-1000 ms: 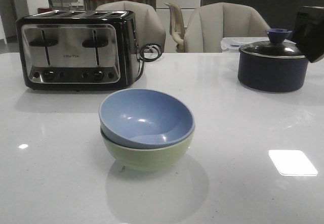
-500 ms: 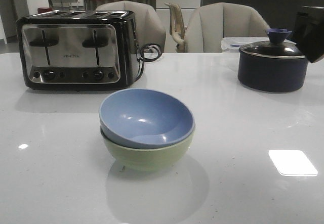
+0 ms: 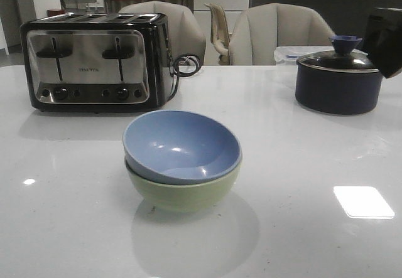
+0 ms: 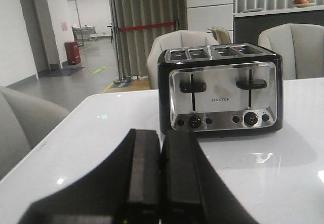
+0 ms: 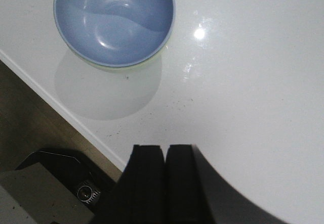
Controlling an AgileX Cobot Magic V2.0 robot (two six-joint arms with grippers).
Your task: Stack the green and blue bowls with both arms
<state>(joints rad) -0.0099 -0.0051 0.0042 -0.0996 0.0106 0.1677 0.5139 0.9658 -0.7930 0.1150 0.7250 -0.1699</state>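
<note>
The dusty blue bowl sits nested inside the pale sage green bowl at the middle of the white table, tilted slightly. In the right wrist view the blue bowl is seen from above, with a thin green rim showing under it. My right gripper is shut and empty, raised above the table and well clear of the bowls. My left gripper is shut and empty, raised above the table and facing the toaster. Neither gripper touches a bowl.
A black and chrome toaster stands at the back left, also in the left wrist view. A dark navy lidded pot stands at the back right, with a black arm part beside it. The table's near edge runs close to the bowls.
</note>
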